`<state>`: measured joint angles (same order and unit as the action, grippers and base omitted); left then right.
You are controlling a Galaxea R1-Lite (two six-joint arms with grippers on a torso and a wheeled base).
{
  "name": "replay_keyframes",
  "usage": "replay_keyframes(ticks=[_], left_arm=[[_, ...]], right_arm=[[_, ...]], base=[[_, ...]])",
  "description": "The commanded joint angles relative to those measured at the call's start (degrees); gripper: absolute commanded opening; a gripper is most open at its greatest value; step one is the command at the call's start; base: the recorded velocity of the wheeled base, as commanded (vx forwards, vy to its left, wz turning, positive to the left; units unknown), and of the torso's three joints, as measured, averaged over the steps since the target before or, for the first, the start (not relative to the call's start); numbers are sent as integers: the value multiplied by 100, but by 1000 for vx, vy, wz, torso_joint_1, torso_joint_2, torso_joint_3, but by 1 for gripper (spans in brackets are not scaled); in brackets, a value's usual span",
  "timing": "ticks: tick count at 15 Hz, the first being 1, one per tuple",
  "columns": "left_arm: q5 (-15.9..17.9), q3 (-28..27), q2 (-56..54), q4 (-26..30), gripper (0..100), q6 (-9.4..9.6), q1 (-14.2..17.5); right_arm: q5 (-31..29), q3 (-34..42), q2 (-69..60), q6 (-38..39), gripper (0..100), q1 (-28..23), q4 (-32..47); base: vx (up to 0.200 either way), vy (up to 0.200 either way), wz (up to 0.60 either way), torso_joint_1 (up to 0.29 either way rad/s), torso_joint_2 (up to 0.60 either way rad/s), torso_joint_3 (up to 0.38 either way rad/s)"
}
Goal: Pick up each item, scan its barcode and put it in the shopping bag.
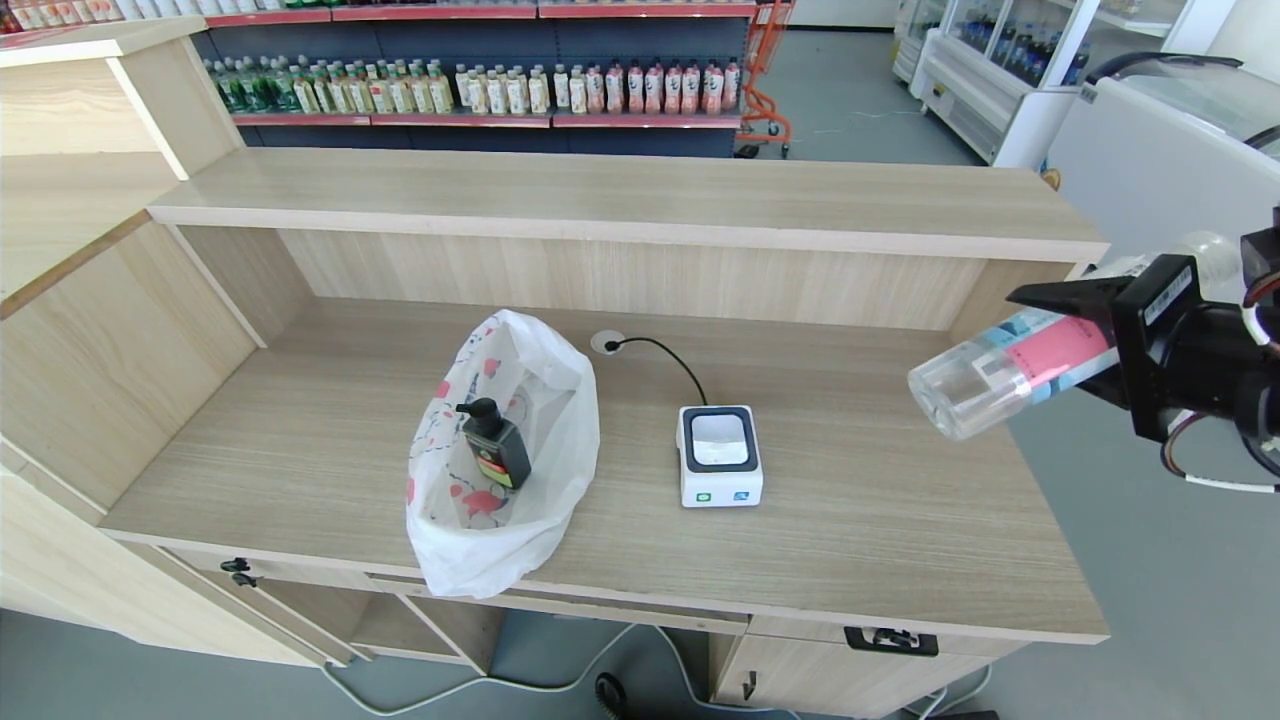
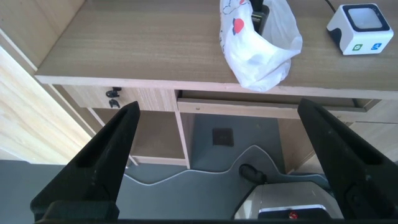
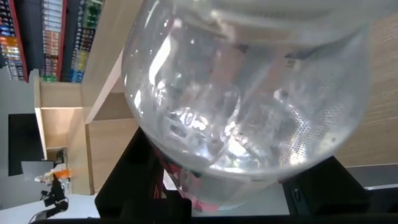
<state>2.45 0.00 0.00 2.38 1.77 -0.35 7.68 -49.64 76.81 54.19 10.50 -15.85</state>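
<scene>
So the right claw (image 1: 1078, 335) is clamped around a clear plastic bottle with a pink and blue label (image 1: 985, 385). It's holding it sideways in the air, just off the right end of the light wooden counter (image 1: 850, 500). The left claw (image 2: 219, 109) is spread wide with nothing in it, down in front of the counter's front edge. On the counter there's a white plastic shopping bag with red prints (image 1: 560, 440) with a black pump bottle (image 1: 495, 445) standing inside. Just beside the bag is a white box scanner (image 1: 718, 455), with its black cable (image 1: 665, 355) running back to a hole in the counter.
</scene>
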Motion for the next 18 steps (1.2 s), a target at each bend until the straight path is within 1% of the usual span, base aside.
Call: replay_keyframes(ticks=[1,5,8,9,11,14,15,17,18], left_arm=[[1,0,0,0,100,-1,0],[1,0,0,0,100,17,0],[1,0,0,0,100,17,0],[1,0,0,0,100,8,0],[1,0,0,0,100,17,0],[1,0,0,0,100,17,0],[1,0,0,0,100,17,0],[1,0,0,0,100,8,0],[1,0,0,0,100,8,0]], right_arm=[[14,-55,167,-13,0,14,-15],[49,-468,607,22,0,5,-6],[-21,-529,976,13,0,-4,-6],[-126,-538,1161,4,0,-13,-6],[-566,-661,1530,-5,0,-21,-6],[-645,-731,1811,13,0,-83,12],[-777,-810,1925,66,0,-83,55],[-768,-925,2039,540,0,-100,214],[-777,-977,2092,584,0,-118,249]], base=[[0,200,0,2,2,2],[0,200,0,6,6,-1],[0,200,0,2,2,-1],[0,200,0,2,2,2],[0,200,0,2,-2,2],[0,0,0,0,0,0],[0,0,0,0,0,0],[0,0,0,0,0,0],[0,0,0,0,0,0]])
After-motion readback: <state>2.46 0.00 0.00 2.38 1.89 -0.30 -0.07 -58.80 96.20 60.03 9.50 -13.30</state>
